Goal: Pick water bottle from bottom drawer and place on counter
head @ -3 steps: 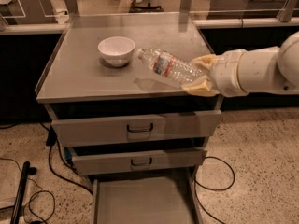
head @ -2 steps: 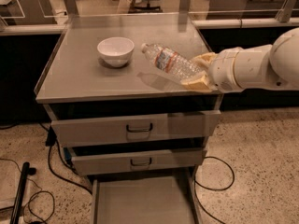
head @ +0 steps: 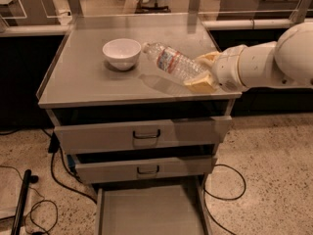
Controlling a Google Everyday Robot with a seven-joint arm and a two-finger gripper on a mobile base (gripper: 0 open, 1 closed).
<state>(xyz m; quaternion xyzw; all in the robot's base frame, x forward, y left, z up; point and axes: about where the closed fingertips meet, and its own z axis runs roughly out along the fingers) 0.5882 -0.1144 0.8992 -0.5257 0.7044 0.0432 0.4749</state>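
The water bottle is clear and ribbed, with a white cap and a pale label band. It lies tilted, cap end pointing up-left toward the bowl, held above the counter. My gripper reaches in from the right on a white arm and is shut on the bottle's base end, over the counter's right part. A yellowish finger shows under the bottle. The bottom drawer is pulled out at the bottom of the cabinet, its grey floor bare.
A white bowl stands on the counter left of the bottle. Two grey drawers with dark loop handles sit partly open below the top. Black cables lie on the speckled floor at both sides.
The arm has carried the bottle a little to the left over the counter, nearer the bowl. The bowl and drawers have not moved.
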